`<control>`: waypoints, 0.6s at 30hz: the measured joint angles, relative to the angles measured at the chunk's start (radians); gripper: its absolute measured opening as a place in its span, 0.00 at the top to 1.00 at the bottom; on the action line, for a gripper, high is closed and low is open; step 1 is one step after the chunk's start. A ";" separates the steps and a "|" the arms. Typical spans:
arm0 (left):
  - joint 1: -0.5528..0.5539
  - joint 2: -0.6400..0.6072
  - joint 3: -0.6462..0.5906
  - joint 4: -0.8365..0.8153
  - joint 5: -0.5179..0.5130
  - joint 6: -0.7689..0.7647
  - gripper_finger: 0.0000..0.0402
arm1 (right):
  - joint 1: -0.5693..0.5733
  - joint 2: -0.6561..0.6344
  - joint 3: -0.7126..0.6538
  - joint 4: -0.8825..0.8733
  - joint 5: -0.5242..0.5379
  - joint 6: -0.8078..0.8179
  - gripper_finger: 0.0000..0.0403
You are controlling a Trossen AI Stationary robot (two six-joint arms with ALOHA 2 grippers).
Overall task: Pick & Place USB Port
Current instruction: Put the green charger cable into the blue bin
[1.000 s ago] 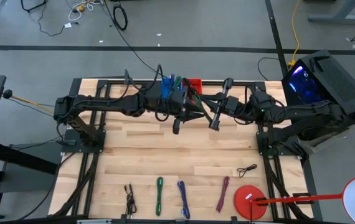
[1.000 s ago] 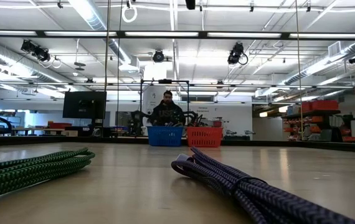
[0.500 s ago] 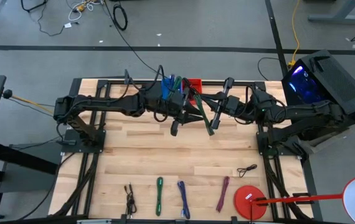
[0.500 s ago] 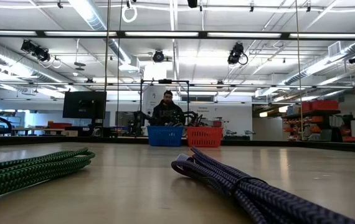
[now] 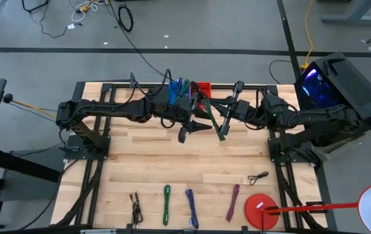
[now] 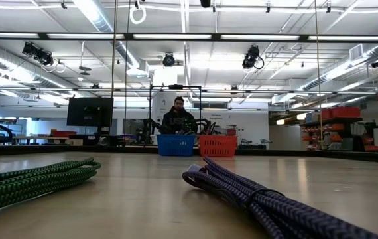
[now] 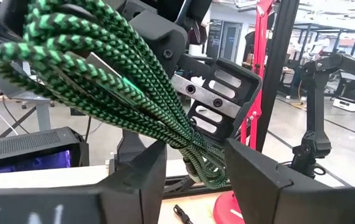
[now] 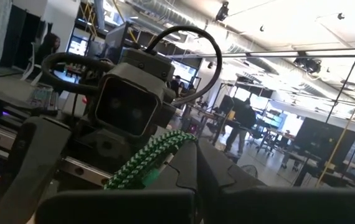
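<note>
Only the left gripper is shifting slightly above the middle of the bench: the left gripper is swinging its tips toward the right gripper, and the green braided cable is tilting between them.

Lowest in the high view, five coiled cables are lying in a row along the near edge: a black cable, a green cable, a blue cable, a maroon cable and a small black cable, beside a red disc.

Higher, mid-frame, the handover is taking place. The left gripper is part open around the green braided cable near its bundled end, and the right gripper is pinching the same cable; the right should likely let go only once the left is gripping firmly.

Farthest, at the upper centre, a blue basket and a red basket are sitting side by side; their contents are hidden by the arms.
</note>
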 joint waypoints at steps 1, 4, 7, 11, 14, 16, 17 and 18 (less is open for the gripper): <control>0.000 0.000 0.000 0.003 0.000 0.000 0.57 | 0.000 0.000 0.000 0.001 -0.001 0.007 1.00; 0.000 0.000 0.000 0.005 -0.036 -0.002 0.57 | 0.000 0.000 0.000 0.000 -0.003 0.018 1.00; 0.000 0.000 0.000 0.008 -0.066 0.000 0.57 | 0.001 0.000 0.000 0.001 -0.033 0.031 1.00; 0.001 0.000 0.000 0.024 -0.067 -0.002 0.57 | 0.001 0.001 0.000 0.008 -0.048 0.037 1.00; 0.001 0.000 0.000 0.030 -0.079 -0.003 0.58 | 0.001 0.008 0.000 0.016 -0.047 0.037 1.00; 0.000 0.000 0.000 0.028 -0.097 -0.008 0.61 | 0.001 0.014 0.000 0.023 -0.046 0.032 1.00; 0.000 0.000 0.000 0.027 -0.100 -0.010 0.65 | 0.001 0.016 0.000 0.028 -0.046 0.030 1.00; 0.000 0.000 0.000 0.022 -0.101 -0.010 0.69 | 0.001 0.017 0.000 0.030 -0.047 0.029 1.00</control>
